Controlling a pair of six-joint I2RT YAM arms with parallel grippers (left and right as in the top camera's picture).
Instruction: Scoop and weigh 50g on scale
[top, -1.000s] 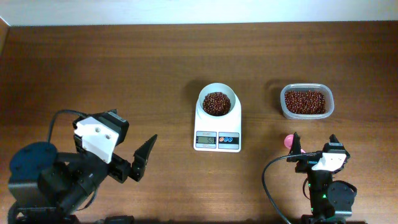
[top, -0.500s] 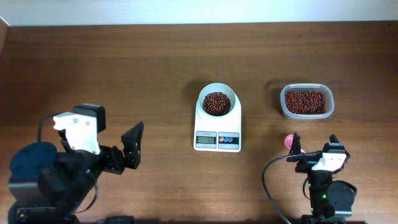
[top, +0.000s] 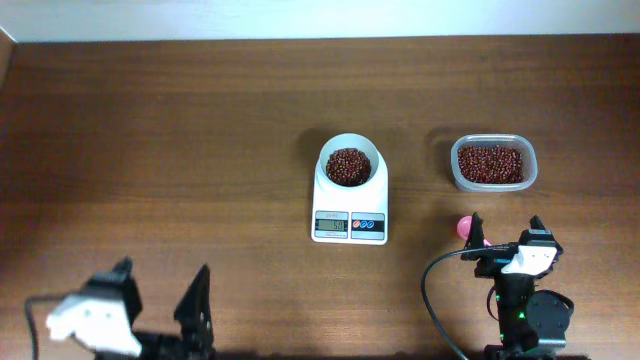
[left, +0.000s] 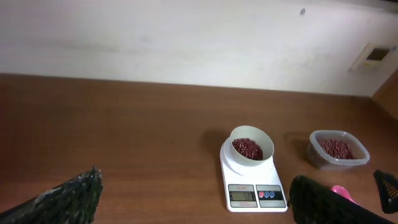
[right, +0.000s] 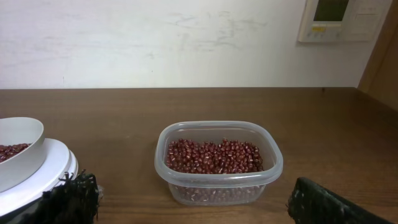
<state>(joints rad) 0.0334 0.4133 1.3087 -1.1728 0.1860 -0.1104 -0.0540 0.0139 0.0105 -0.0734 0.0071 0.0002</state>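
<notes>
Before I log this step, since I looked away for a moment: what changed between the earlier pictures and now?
The left gripper drew back toward its base, to the bottom of the overhead view, open and empty throughout. Nothing was gripped or released. The right gripper, pink spoon, scale with its beans, and tub stayed put.

The white scale (top: 349, 203) sits flat at the middle of the bench (top: 200, 120), its display and red and blue buttons toward the near edge. Its round bowl (top: 326, 160) holds dark red-brown beans (top: 347, 166).
</notes>
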